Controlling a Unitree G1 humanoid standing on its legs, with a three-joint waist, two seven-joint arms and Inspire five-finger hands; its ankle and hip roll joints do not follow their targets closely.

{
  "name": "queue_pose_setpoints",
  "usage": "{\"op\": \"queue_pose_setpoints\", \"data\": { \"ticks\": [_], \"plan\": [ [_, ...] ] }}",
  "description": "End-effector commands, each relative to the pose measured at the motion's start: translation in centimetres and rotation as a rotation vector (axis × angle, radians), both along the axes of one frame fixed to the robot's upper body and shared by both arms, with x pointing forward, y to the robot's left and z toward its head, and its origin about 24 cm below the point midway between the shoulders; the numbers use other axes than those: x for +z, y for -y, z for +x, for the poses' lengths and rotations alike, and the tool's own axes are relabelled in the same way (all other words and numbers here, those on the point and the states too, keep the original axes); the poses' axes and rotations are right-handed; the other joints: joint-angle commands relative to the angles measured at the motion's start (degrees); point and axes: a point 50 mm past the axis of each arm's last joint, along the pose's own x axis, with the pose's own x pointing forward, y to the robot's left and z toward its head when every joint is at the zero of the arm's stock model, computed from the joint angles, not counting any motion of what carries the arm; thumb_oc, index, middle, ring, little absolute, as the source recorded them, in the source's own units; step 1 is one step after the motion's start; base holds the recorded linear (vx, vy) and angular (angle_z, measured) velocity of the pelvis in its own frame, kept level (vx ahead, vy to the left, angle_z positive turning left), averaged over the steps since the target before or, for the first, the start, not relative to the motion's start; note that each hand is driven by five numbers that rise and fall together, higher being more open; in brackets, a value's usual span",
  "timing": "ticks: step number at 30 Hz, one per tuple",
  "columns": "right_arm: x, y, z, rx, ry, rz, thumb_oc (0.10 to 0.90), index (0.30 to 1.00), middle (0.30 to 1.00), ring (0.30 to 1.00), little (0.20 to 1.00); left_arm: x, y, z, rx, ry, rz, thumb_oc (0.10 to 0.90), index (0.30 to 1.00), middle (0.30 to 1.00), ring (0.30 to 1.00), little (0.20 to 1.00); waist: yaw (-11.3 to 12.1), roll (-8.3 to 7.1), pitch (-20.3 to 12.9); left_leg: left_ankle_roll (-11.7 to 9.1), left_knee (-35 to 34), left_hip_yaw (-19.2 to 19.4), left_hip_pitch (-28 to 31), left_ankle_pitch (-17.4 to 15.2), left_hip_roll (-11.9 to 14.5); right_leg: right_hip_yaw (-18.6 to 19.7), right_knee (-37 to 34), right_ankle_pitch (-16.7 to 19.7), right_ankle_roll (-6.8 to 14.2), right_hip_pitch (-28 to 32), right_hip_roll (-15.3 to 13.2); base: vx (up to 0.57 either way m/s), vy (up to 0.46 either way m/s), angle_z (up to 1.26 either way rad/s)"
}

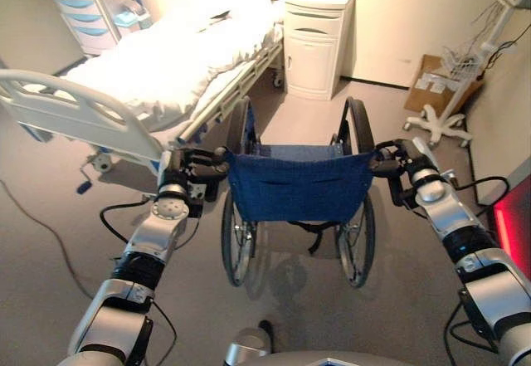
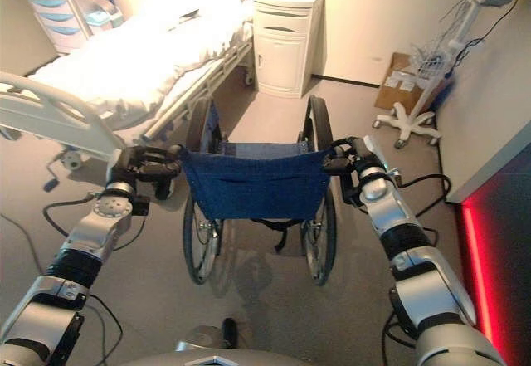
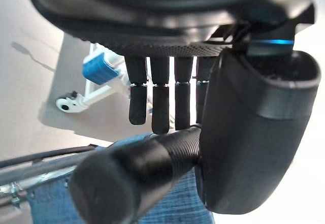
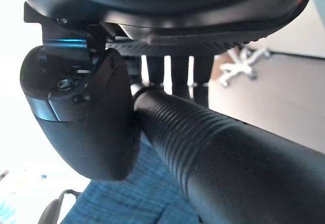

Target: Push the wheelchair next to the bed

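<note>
The wheelchair point(image 1: 299, 185), with a blue cloth back and two large wheels, stands right in front of me and faces away. The hospital bed point(image 1: 166, 67) with white sheets runs along its far left, its footboard point(image 1: 70, 115) close to my left arm. My left hand point(image 1: 187, 169) is curled round the left push handle point(image 3: 134, 176), which lies between thumb and fingers point(image 3: 160, 107). My right hand point(image 1: 400, 167) grips the right push handle point(image 4: 203, 132) the same way.
A white bedside cabinet point(image 1: 315, 46) stands ahead, beside the bed's head. A drawer cart point(image 1: 76, 5) is at the far left. To the right are a cardboard box point(image 1: 431, 84), a wheeled stand point(image 1: 440, 121) and a wall point(image 1: 506, 109). Open floor lies between wheelchair and cabinet.
</note>
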Motion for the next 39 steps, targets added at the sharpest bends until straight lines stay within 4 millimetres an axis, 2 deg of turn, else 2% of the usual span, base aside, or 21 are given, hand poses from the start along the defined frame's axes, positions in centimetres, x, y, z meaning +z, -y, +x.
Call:
{"op": "queue_pose_setpoints", "data": {
  "ticks": [1,2,4,7,9,10,11,13,15,17,19,20,22,25,27,29,31,34,35,36,39],
  "plan": [
    [-3.6,-2.2,-2.0,0.189,-0.198,-0.001,0.400,0.300,0.300,0.300,0.300,-6.1,4.0,-2.3,-0.138,-0.253,-0.025,0.400,0.300,0.300,0.300,0.300,-1.1,-1.48,-0.6,3.1,-5.9,-0.5,-6.4,2.4,-6.5,-2.3,20.1,9.2,5.4,3.8,1.9,0.33,0.132,-0.24],
    [-3.8,-1.8,-2.5,0.182,-0.189,0.007,0.400,0.300,0.300,0.300,0.300,-6.0,4.0,-2.3,-0.144,-0.253,-0.017,0.400,0.300,0.300,0.300,0.300,-1.6,-1.87,-0.5,3.8,-6.1,-0.9,-5.8,1.9,-7.3,-1.2,25.1,13.4,7.3,1.9,1.1,0.43,0.128,-0.16],
    [-4.0,-1.9,-3.1,0.181,-0.172,0.016,0.400,0.300,0.300,0.300,0.300,-5.7,4.1,-2.1,-0.155,-0.250,0.006,0.400,0.300,0.300,0.300,0.300,-2.5,-1.89,0.7,4.0,-4.6,-3.3,-4.1,0.7,-7.5,-0.5,28.5,18.9,7.7,-5.5,-2.1,0.41,0.028,0.27],
    [-3.9,-2.1,-2.9,0.173,-0.155,0.023,0.400,0.300,0.300,0.300,0.300,-5.3,4.3,-1.8,-0.168,-0.242,0.026,0.400,0.300,0.300,0.300,0.300,-4.0,-0.56,2.6,4.0,-3.5,-3.7,-0.9,-0.8,-5.3,-1.3,26.5,18.2,6.5,-13.3,-5.2,0.31,-0.111,0.28],
    [-4.2,-2.1,-3.0,0.152,-0.144,0.043,0.400,0.300,0.300,0.300,0.300,-5.0,4.5,-1.3,-0.185,-0.237,0.054,0.400,0.300,0.300,0.300,0.300,-5.9,0.18,4.4,4.0,-2.4,-5.5,1.9,-2.2,-3.7,-0.8,19.1,23.2,4.8,-20.1,-7.6,0.33,-0.280,0.46],
    [-4.3,-1.9,-3.1,0.137,-0.140,0.045,0.400,0.300,0.300,0.300,0.300,-4.9,4.6,-1.1,-0.195,-0.239,0.063,0.400,0.300,0.300,0.300,0.300,-6.9,0.51,5.3,4.1,-2.0,-7.1,2.9,-2.9,-3.4,0.9,17.2,24.1,4.9,-23.6,-8.2,0.45,-0.378,0.60],
    [-4.1,-1.6,-3.1,0.115,-0.132,0.037,0.400,0.300,0.300,0.300,0.300,-4.6,4.7,-0.8,-0.215,-0.236,0.082,0.400,0.300,0.300,0.300,0.300,-8.0,0.32,6.3,3.8,-0.5,-9.5,3.2,-4.6,-3.4,3.2,10.1,24.1,5.0,-26.2,-8.6,0.39,-0.290,0.53],
    [-3.9,-1.6,-3.1,0.099,-0.129,0.030,0.400,0.300,0.300,0.300,0.300,-4.5,4.8,-0.7,-0.220,-0.227,0.088,0.400,0.300,0.300,0.300,0.300,-8.7,0.13,6.7,3.6,0.6,-10.7,2.8,-5.4,-3.6,4.1,6.8,23.6,4.9,-26.5,-8.0,0.28,-0.225,0.80],
    [-3.8,-1.5,-3.1,0.082,-0.134,0.018,0.400,0.300,0.300,0.300,0.300,-4.5,4.8,-0.6,-0.227,-0.216,0.090,0.400,0.300,0.300,0.300,0.300,-9.4,-0.62,6.8,3.4,2.9,-10.7,2.4,-7.3,-4.3,4.8,3.6,22.8,4.8,-24.2,-6.2,0.30,-0.223,0.87],
    [-3.8,-0.8,-3.3,0.058,-0.162,0.016,0.400,0.300,0.300,0.300,0.300,-4.7,5.2,-0.7,-0.248,-0.231,0.079,0.400,0.300,0.300,0.300,0.300,-10.2,-2.61,5.8,3.1,8.4,-11.0,0.9,-9.7,-5.3,7.9,6.4,22.4,4.7,-20.1,-4.0,0.40,-0.241,0.82],
    [-3.5,-0.4,-3.3,0.061,-0.159,0.000,0.400,0.300,0.300,0.300,0.300,-4.8,5.2,-0.7,-0.249,-0.237,0.080,0.400,0.300,0.300,0.300,0.300,-10.7,-2.94,5.3,2.9,9.7,-10.7,1.2,-9.7,-4.8,7.7,6.7,20.6,4.2,-19.4,-3.4,0.33,-0.144,0.68],
    [-3.4,0.1,-3.4,0.064,-0.162,-0.006,0.400,0.300,0.300,0.300,0.300,-5.0,5.2,-1.0,-0.236,-0.246,0.072,0.400,0.300,0.300,0.300,0.300,-10.9,-2.87,4.9,1.9,11.7,-9.8,1.8,-8.8,-3.5,5.3,5.5,17.4,2.9,-17.4,-2.9,0.34,-0.137,0.62],
    [-3.1,0.8,-3.3,0.084,-0.167,-0.027,0.400,0.300,0.300,0.300,0.300,-5.6,5.3,-1.3,-0.213,-0.261,0.056,0.400,0.300,0.300,0.300,0.300,-11.0,-2.90,4.3,-0.4,17.4,-10.1,1.9,-6.4,-1.5,4.6,3.5,13.8,0.7,-14.2,-1.3,0.37,-0.151,0.35],
    [-1.9,1.2,-2.6,0.115,-0.154,-0.066,0.400,0.300,0.300,0.300,0.300,-6.0,5.6,-1.5,-0.176,-0.247,0.027,0.400,0.300,0.300,0.300,0.300,-10.7,-3.12,4.0,-1.9,27.3,-11.2,-2.0,-1.5,-0.8,4.8,2.3,11.1,-2.0,-10.9,0.7,0.36,-0.103,-0.06],
    [-1.7,1.4,-2.6,0.111,-0.150,-0.067,0.400,0.300,0.300,0.300,0.300,-6.0,5.3,-1.7,-0.172,-0.237,0.016,0.400,0.300,0.300,0.300,0.300,-9.9,-3.31,4.9,-2.6,30.0,-10.6,-7.0,1.6,0.5,4.6,2.0,9.5,-3.1,-7.6,1.7,0.33,-0.057,0.00],
    [-1.8,1.4,-2.5,0.103,-0.145,-0.068,0.400,0.300,0.300,0.300,0.300,-6.0,5.5,-1.6,-0.177,-0.229,0.016,0.400,0.300,0.300,0.300,0.300,-9.3,-2.89,5.8,-3.2,26.0,-10.1,-8.0,2.8,1.6,4.6,1.7,8.9,-2.9,-5.8,2.2,0.35,0.068,0.00],
    [-2.2,1.0,-2.6,0.093,-0.138,-0.062,0.400,0.300,0.300,0.300,0.300,-6.0,5.8,-1.6,-0.179,-0.214,0.009,0.400,0.300,0.300,0.300,0.300,-7.8,-0.68,6.8,-5.1,7.6,-11.4,-8.8,10.5,4.8,4.7,0.4,7.2,-2.4,-1.7,4.3,0.53,0.225,0.09],
    [-2.5,1.0,-2.8,0.088,-0.131,-0.059,0.400,0.300,0.300,0.300,0.300,-5.9,5.8,-1.6,-0.178,-0.203,0.012,0.400,0.300,0.300,0.300,0.300,-6.1,0.05,6.7,-6.0,-2.5,-12.3,-10.5,14.4,5.9,5.0,-0.2,5.6,-1.5,1.7,3.8,0.43,0.213,0.06],
    [-2.5,1.1,-2.8,0.083,-0.129,-0.048,0.400,0.300,0.300,0.300,0.300,-5.8,5.6,-1.6,-0.172,-0.201,0.013,0.400,0.300,0.300,0.300,0.300,-5.9,-0.12,6.4,-5.4,-1.6,-12.2,-10.3,12.6,5.3,4.7,0.3,5.1,-1.1,1.7,3.1,0.40,0.213,-0.26],
    [-2.8,1.3,-3.1,0.070,-0.142,-0.022,0.400,0.300,0.300,0.300,0.300,-5.8,5.1,-1.6,-0.172,-0.208,0.019,0.400,0.300,0.300,0.300,0.300,-5.9,-0.57,5.6,-4.0,0.5,-11.6,-9.1,8.2,3.9,3.9,1.6,4.6,0.0,1.0,1.5,0.33,0.187,-0.40],
    [-3.6,1.2,-3.6,0.069,-0.158,-0.016,0.400,0.300,0.300,0.300,0.300,-5.3,4.6,-1.4,-0.192,-0.197,0.050,0.400,0.300,0.300,0.300,0.300,-6.0,-0.96,4.9,-2.5,1.5,-11.0,-7.1,4.2,2.5,2.8,4.6,4.9,1.5,-0.3,-1.2,0.34,0.193,-0.77]
  ]
}}
